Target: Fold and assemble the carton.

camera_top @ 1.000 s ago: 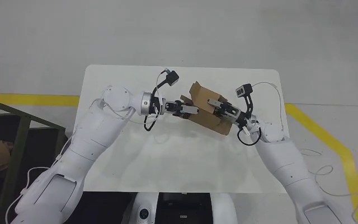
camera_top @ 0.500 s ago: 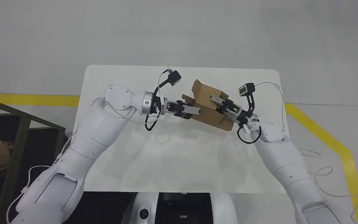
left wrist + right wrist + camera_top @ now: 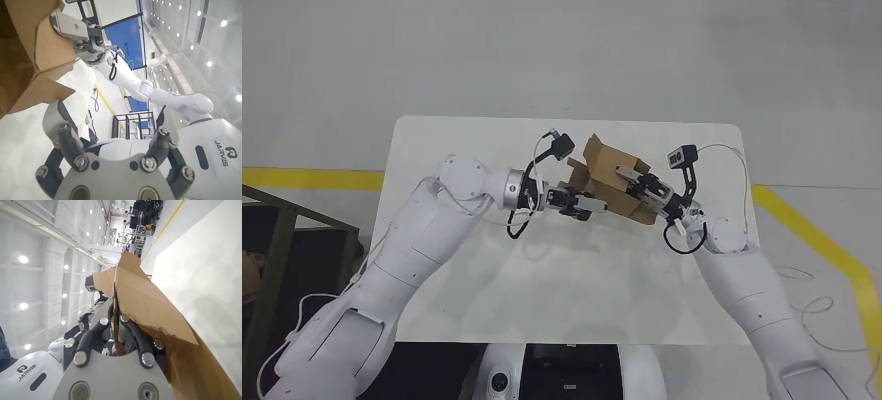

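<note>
r gripper (image 3: 115, 317) clamps torn wall of brown cardboard carton (image 3: 610, 165), fingertips hidden behind it; l gripper (image 3: 109, 113) spread wide, empty, just beside carton.

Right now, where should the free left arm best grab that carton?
Probably the loose flap at the end of the carton nearest the left gripper, approached edge-on from that side. It offers a thin free edge, and the right gripper clamps the far wall.
</note>
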Controlling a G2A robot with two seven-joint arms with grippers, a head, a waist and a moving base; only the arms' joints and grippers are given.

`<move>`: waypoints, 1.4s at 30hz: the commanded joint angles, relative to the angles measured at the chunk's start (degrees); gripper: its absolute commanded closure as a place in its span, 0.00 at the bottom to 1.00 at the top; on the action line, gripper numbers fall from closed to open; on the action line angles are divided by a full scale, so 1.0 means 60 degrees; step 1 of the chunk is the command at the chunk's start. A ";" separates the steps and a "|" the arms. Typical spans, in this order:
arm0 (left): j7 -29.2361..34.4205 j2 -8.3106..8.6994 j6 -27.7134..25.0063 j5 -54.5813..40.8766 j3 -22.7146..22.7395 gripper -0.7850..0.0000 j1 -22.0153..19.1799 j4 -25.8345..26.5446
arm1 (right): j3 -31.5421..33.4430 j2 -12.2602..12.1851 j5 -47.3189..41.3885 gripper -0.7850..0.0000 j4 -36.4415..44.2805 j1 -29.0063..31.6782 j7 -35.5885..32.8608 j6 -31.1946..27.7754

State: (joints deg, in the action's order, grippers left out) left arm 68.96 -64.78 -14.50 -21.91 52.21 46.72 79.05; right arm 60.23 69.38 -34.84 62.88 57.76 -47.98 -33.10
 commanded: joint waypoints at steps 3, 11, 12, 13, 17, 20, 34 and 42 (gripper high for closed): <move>-0.0030 -0.0041 -0.0052 0.0010 -0.0060 0.00 -0.0099 -0.0202 | 0.0016 0.0018 0.0045 1.00 0.0085 0.0050 0.0003 0.0055; -0.0069 -0.0023 -0.0130 0.0098 0.0139 0.00 -0.0204 -0.0484 | 0.0070 0.0036 0.0200 1.00 0.0276 0.0216 -0.0007 0.0216; -0.0062 -0.0015 -0.0126 0.0112 0.0173 0.00 -0.0203 -0.0485 | 0.0084 0.0037 0.0228 1.00 0.0292 0.0227 -0.0005 0.0236; -0.0063 -0.0007 -0.0128 0.0120 0.0210 0.00 -0.0197 -0.0476 | 0.0097 0.0038 0.0243 1.00 0.0307 0.0242 -0.0002 0.0254; -0.0044 0.0025 -0.0109 0.0160 0.0332 0.00 -0.0160 -0.0425 | 0.0115 0.0047 0.0314 1.00 0.0405 0.0302 -0.0037 0.0333; -0.0046 0.0046 -0.0092 0.0183 0.0413 0.00 -0.0120 -0.0382 | 0.0137 0.0050 0.0357 1.00 0.0489 0.0353 -0.0084 0.0369; -0.0128 0.0090 -0.0034 0.0249 0.0612 0.00 -0.0001 -0.0268 | 0.0111 0.0092 0.0412 1.00 0.0888 0.0639 -0.0333 0.0517; -0.0200 0.0072 -0.0014 0.0225 0.0600 0.00 0.0012 -0.0222 | -0.0117 0.0189 0.0373 1.00 0.1014 0.0614 -0.0424 0.0602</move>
State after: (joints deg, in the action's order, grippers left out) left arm 67.76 -64.32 -14.57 -20.51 55.87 46.81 77.69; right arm 59.62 70.46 -32.60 69.06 61.55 -50.54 -29.47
